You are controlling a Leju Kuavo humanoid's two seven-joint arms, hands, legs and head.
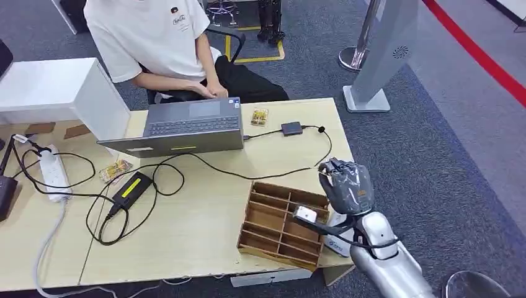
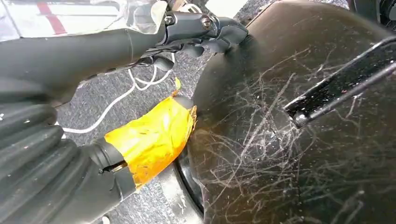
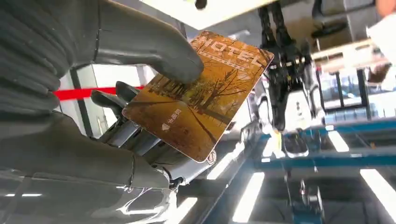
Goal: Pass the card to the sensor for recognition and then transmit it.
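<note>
The right hand (image 1: pixel 348 186) pinches the hotel card (image 3: pixel 198 93) above the table's right edge, so it should carry it flat toward the white sensor just below, beside the tray.

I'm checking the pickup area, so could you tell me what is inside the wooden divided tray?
The wooden tray shows bare compartments on its left side. The right robot hand, holding the card, hangs over its right edge and partly hides the compartments there.

A glossy printed card (image 3: pixel 201 93) sits in a matt grey plastic robot hand (image 3: pixel 116 116). The desk (image 1: pixel 205 230) is smooth pale wood laminate, holding a brown wooden tray (image 1: pixel 260 239); the floor (image 1: pixel 446 136) is rough grey carpet.
</note>
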